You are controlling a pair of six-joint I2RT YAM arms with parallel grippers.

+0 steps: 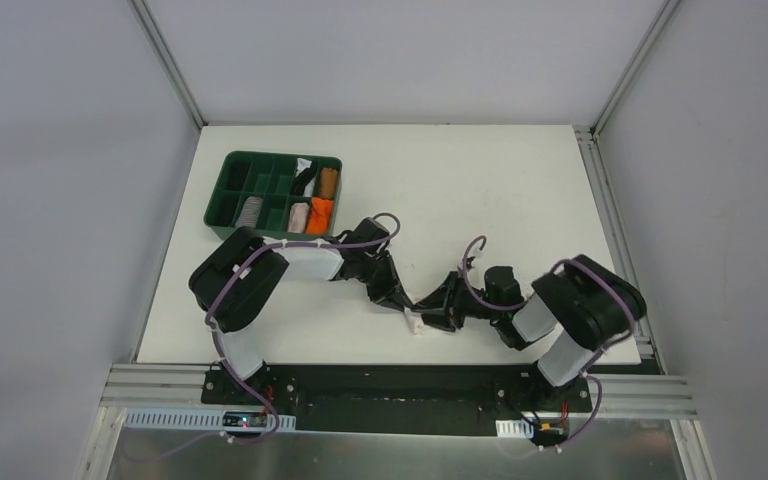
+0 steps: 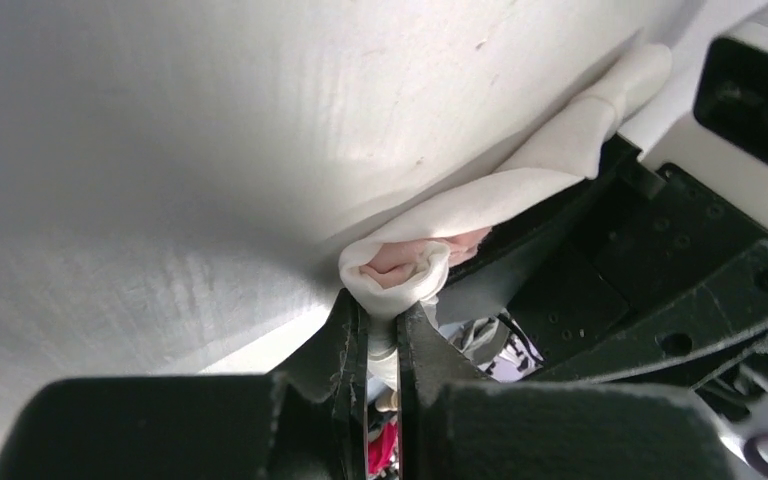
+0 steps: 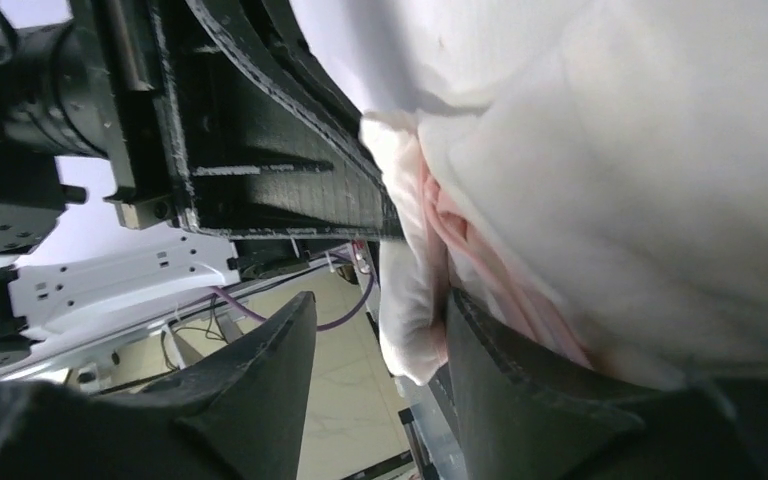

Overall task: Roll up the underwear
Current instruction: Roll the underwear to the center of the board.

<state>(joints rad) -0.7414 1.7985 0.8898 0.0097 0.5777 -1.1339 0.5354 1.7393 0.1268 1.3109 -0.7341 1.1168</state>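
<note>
I see the underwear (image 2: pixel 520 190) as soft matt cloth (lightly creased), the table (image 2: pixel 160 150) smooth with a faint sheen, the left gripper (image 2: pixel 381 330) grainy black plastic.

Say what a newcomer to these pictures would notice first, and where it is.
Near the front middle of the table, the left gripper pinches one end of a pale underwear roll, and the right gripper stands open right next to it. At the back left, a green tray holds rolled cloths, one bright orange.
</note>
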